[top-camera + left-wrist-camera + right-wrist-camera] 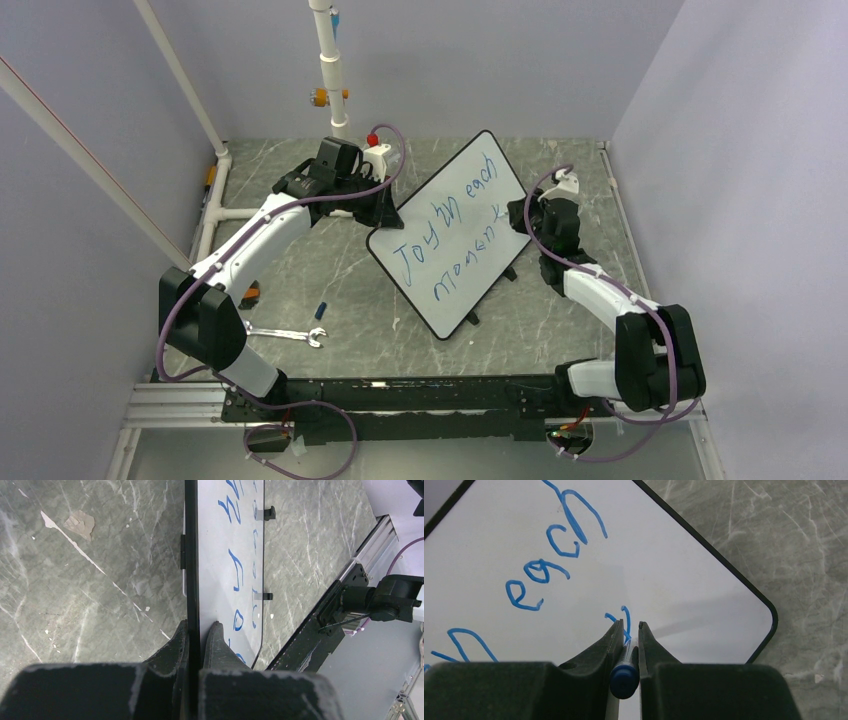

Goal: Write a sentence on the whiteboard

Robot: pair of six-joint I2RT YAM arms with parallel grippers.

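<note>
Black-rimmed glossy white whiteboard [435, 205] is clamped at its 10 o'clock edge by left gripper [200, 625]. Blue marker [624, 677] is gripped by right gripper [628, 625] at board's 3 o'clock, near blue handwritten sentence [412, 258].

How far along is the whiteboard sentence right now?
Almost done: the sentence, "Joy in each moment", looks written on the whiteboard but for part of the final "t". In hand: the left end effector clamps the board's edge; the right end effector grips the marker, tip at the last letter. Left: perhaps finishing that stroke, then lifting off.

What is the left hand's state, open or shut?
Shut: the left hand clamps the whiteboard by its edge, a finger on each face.
</note>
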